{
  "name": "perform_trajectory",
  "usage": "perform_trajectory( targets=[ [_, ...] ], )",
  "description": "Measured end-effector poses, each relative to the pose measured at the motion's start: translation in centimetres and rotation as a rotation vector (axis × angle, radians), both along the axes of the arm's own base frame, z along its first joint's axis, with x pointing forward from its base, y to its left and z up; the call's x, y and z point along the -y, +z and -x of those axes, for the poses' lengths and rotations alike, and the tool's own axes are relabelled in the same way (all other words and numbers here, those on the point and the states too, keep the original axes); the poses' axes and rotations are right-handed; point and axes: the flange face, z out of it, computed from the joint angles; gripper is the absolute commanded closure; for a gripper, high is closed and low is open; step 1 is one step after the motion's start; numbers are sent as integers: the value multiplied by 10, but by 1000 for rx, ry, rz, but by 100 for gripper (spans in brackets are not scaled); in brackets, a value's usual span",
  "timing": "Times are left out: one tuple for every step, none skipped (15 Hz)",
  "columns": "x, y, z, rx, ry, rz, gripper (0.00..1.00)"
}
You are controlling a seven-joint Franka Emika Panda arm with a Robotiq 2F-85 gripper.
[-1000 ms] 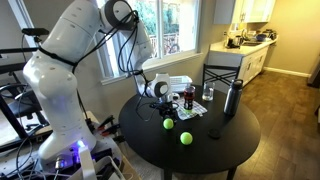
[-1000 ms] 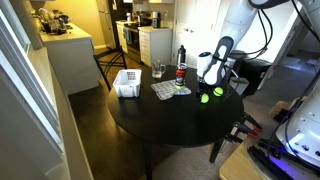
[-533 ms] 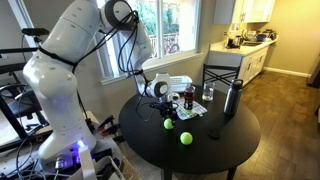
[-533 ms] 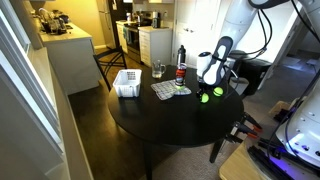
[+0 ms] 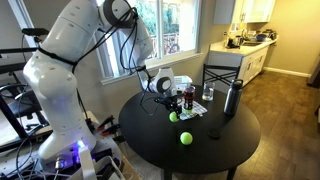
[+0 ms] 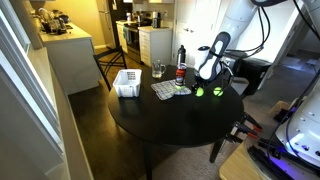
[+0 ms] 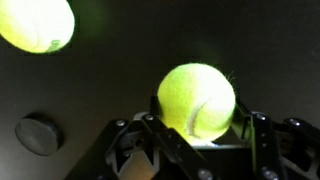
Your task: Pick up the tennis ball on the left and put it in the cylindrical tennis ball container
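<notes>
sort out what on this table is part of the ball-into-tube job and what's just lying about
For the job:
- tennis ball, held in the jaws of the gripper
- tennis ball container, upright with a dark red label

Just lying about:
- second tennis ball, loose on the table
- dark flask
- drinking glass
- white basket

The arm [image 5: 70,60] is built from bulky, rounded white links joined by dark grey rings. A loose black cable [image 5: 125,45] loops beside the white links that lead to the gripper [image 5: 171,106]. The gripper is black, with a pale collar just behind it. In the wrist view its fingers [image 7: 258,130] are dark angular bars with exposed linkages. Far from the gripper, the base [image 5: 68,158] glows blue-violet.
</notes>
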Motion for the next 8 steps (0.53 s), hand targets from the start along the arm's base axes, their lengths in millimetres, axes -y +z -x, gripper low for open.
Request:
perform_trajectory(
  targets=[
    [1,9,-6,23,-16,-9,58],
    [1,18,-12,45,-34,-23,58],
    [1,27,-18,67,-49,-39,58],
    [0,38,-23,90,-63,-57,58],
    [-2,48,-28,112,-74,-74,58],
    [-4,59,-33,135,-83,-91,58],
    [-8,70,-37,157,-91,-108,58],
    [-11,80,-40,179,-97,-124,58]
  ],
)
